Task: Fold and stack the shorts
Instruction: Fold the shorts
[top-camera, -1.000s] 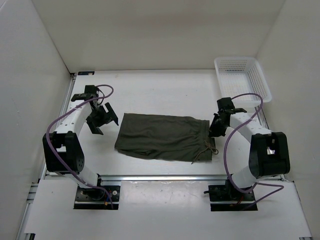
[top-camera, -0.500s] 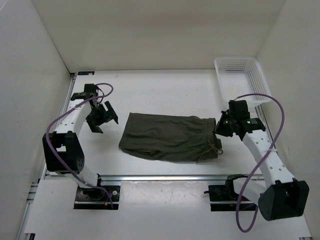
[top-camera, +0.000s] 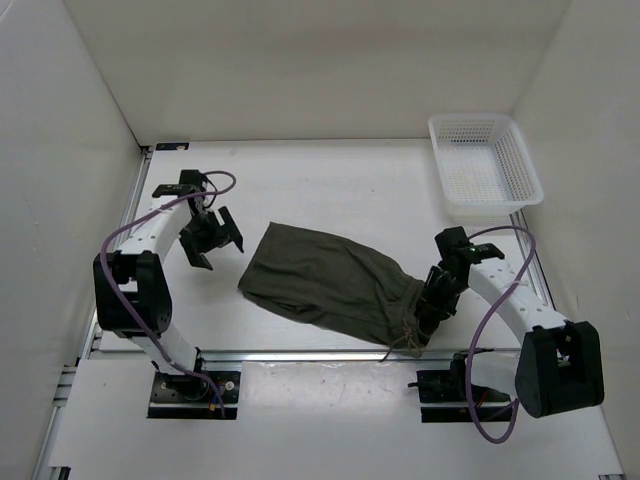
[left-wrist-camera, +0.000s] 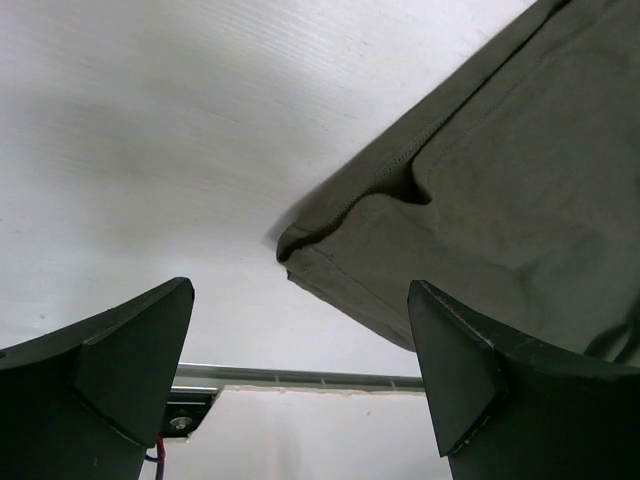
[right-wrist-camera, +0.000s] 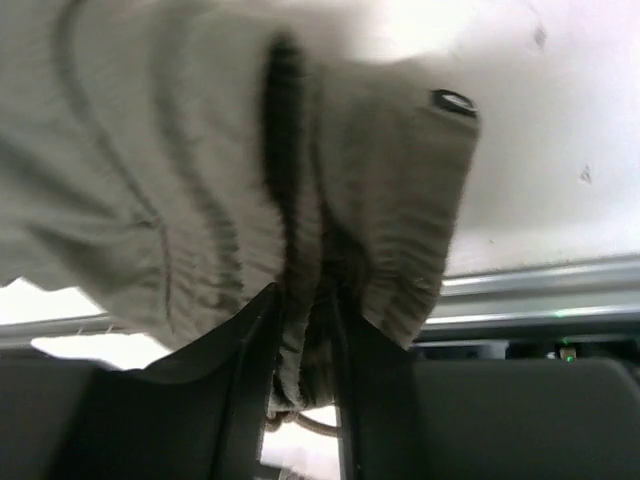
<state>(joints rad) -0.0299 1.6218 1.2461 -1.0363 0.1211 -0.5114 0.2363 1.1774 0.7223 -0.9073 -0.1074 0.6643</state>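
1. One pair of dark olive-green soft fabric shorts (top-camera: 325, 283) lies flat on the white bench (top-camera: 330, 180). It slants from the leg hems at centre-left down to the waistband near the front edge on the right. Its thin drawstring (top-camera: 405, 338) trails toward the front rail.
2. The right hand (top-camera: 432, 300) has its fingers drawn together on the gathered waistband. Its wrist view shows bunched cloth pinched between them.
3. The left hand (top-camera: 212, 238) has its fingers spread wide apart and holds nothing. It hovers just beside the leg-hem corner, apart from the cloth.
4. A white plastic mesh basket (top-camera: 437, 150) sits at the far right corner, well apart from the shorts.
5. The step in hand looks like laying the garment out for folding: one end is gripped, and no end-to-end fold shows yet.
6. The next move probably calls for the left hand to drop onto the hem corner and close on both layers there. With both ends held, one end could then be carried over the other. Pulled from one end alone, cloth this soft would likely just drag and skew.
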